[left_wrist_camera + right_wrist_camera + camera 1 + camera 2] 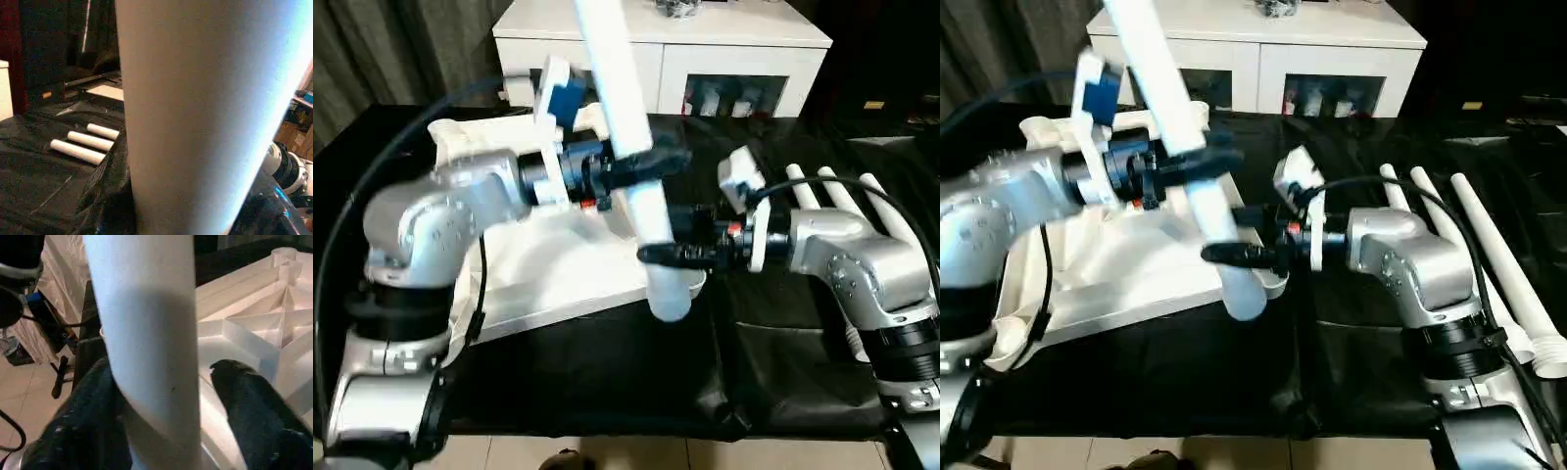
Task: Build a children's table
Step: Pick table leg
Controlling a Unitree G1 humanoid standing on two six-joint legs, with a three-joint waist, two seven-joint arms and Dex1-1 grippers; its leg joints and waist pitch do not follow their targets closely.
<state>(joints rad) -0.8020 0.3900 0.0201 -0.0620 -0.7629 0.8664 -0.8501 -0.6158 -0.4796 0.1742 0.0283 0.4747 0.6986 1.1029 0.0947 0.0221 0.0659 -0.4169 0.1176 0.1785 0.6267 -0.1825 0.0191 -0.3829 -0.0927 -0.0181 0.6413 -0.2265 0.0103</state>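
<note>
The white table top (558, 279) lies upside down on the black-covered table, its ribbed underside (274, 318) facing up. A long white leg (617, 78) stands tilted over the top's near right corner, with its lower end (668, 299) at that corner. My left gripper (646, 164) is shut on the leg about halfway up. My right gripper (671, 255) is open around the leg lower down: one black finger (88, 421) lies against it, the other finger (254, 401) stands apart. Three spare legs (1489, 245) lie to the right.
A white cabinet with glass doors (705, 59) stands behind the table. Black cables run from both wrists. The black cloth (607, 372) hangs over the table's front edge, with pale floor below.
</note>
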